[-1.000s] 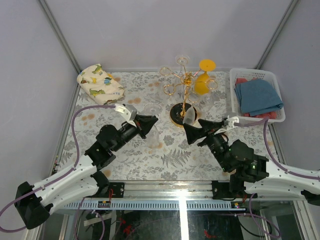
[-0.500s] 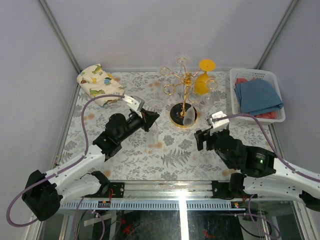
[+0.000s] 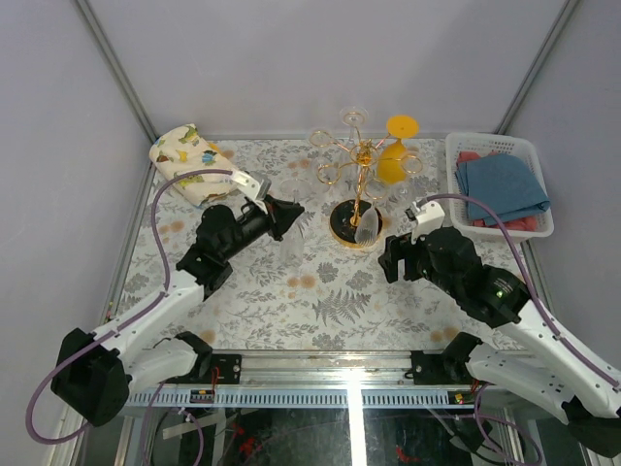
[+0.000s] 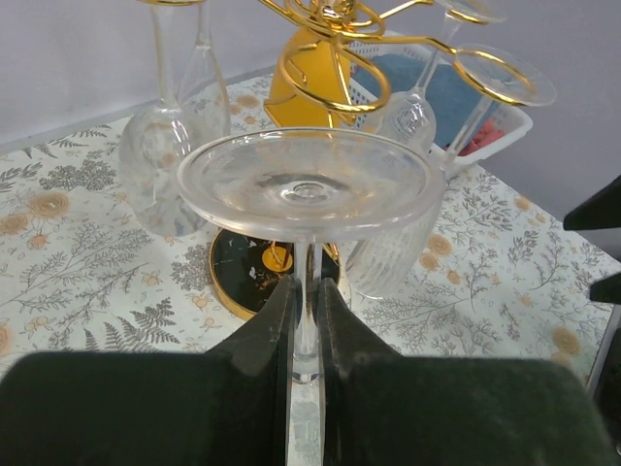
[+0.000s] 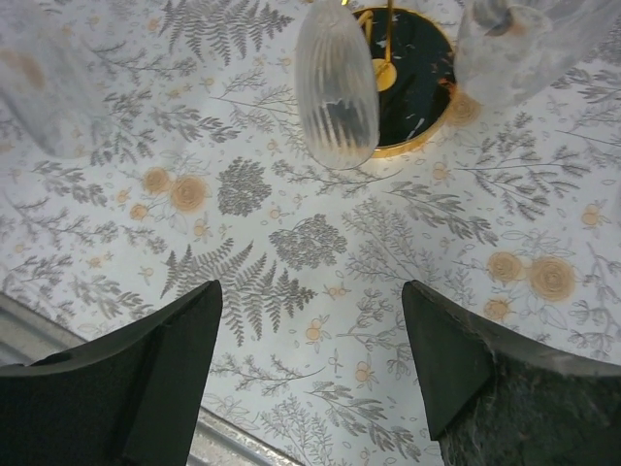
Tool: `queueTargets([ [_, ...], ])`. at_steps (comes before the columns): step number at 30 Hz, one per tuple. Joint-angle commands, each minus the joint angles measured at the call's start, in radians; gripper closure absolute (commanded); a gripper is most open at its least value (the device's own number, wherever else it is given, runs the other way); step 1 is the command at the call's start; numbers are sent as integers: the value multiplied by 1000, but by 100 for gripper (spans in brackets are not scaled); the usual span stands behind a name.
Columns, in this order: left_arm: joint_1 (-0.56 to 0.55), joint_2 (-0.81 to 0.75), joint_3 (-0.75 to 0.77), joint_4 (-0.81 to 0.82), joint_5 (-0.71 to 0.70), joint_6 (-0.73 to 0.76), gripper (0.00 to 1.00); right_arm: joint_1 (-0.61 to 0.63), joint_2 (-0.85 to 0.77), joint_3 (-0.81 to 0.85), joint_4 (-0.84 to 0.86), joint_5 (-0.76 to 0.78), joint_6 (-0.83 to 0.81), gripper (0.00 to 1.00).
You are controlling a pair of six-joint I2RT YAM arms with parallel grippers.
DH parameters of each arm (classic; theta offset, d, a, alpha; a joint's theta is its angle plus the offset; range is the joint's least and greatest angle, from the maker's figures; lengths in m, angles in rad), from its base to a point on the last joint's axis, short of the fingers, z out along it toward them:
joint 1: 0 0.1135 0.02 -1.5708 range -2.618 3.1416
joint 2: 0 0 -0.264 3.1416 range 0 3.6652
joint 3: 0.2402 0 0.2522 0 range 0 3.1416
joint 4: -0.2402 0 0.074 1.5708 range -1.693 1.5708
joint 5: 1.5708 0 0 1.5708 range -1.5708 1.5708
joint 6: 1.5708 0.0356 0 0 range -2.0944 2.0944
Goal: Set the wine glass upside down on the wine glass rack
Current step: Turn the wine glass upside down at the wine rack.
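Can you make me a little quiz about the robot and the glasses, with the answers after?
1. True or false: the right fingers are shut on a glass.
2. What do the left fingers pinch? A) the stem of the clear wine glass B) a spoon C) a sponge
3. Fill in: the gold wire rack stands on a round ___ base with a gold rim.
Key: 1 false, they stand open and empty. 2 A. 3 black.

A folded cream cloth with dinosaur print (image 3: 194, 162) lies at ten o'clock on the fern-patterned grey tabletop (image 3: 330, 301). At two o'clock, a white slotted plastic basket (image 3: 485, 138) holds folded blue cloths (image 3: 503, 187) over red ones (image 3: 473, 155).
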Motion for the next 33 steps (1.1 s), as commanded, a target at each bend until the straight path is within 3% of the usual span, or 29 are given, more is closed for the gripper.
queueTargets([
  [1,48,51,73,96,118,7,100,-21,-21,-9,52,-120,-4,18],
  [5,66,71,103,73,162,-4,100,-21,-82,-46,106,-159,-54,16],
  [10,66,38,133,-63,198,-51,100,-21,-192,-106,305,-200,-202,15],
  [14,63,1,133,-188,284,-123,100,-22,-206,-185,567,-415,-370,19],
  [19,48,-101,96,-356,294,-117,100,-16,-93,-230,823,-626,-469,23],
  [25,46,-170,91,-534,300,-43,100,96,57,-158,889,-588,-704,28],
  [28,46,-178,95,-564,340,-22,100,174,134,-132,907,-524,-852,32],
  [33,45,-180,103,-585,356,-1,100,188,212,-127,1032,-463,-965,39],
])
